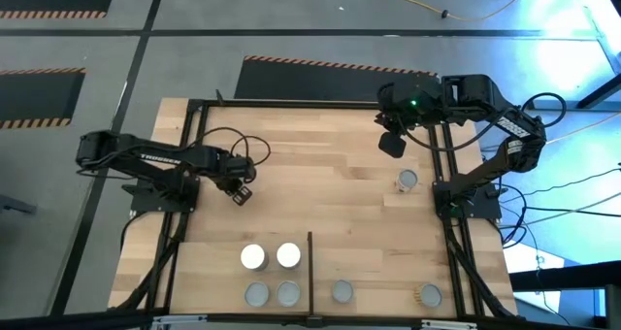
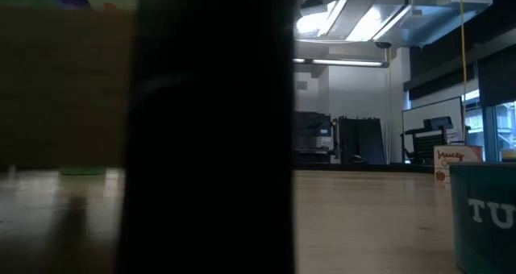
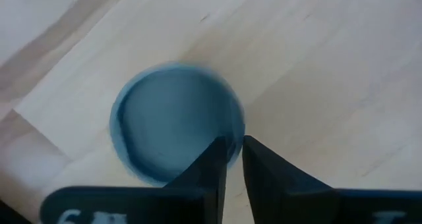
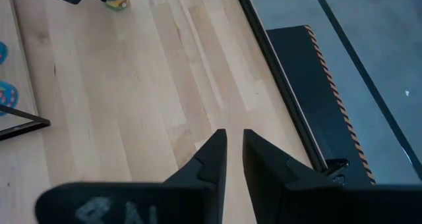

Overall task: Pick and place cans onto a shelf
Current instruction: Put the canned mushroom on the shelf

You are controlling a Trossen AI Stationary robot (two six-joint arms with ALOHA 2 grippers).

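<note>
A can with a round grey top [image 3: 175,128] stands on the wooden tabletop under my left gripper [image 3: 235,151], left of the middle. The gripper [image 1: 241,193] is shut, pointing down, its tips over the can's rim. The right wrist view shows this can [image 4: 117,1] far off below the left gripper. My right gripper [image 4: 235,141] is shut and empty above the table's far right part [image 1: 392,143]. One can [image 1: 407,181] stands alone near the right edge. The shelf [image 1: 310,262] at the near edge holds two white-topped cans [image 1: 271,256], and several grey-topped ones [image 1: 288,293], one of them with a tan side [image 1: 430,294]. My left gripper's shut fingertips [image 3: 217,155] come from above, pointing down, at the can's rim [image 3: 232,128]. I cannot tell whether they touch it. The can stands upright on the table.
A black metal frame [image 1: 443,165] runs along the table's sides. In the low view a wide dark upright [image 2: 214,129] blocks the middle, and a teal can [image 2: 484,217] stands at the right. Bare wood [image 1: 320,194] lies between the two arms.
</note>
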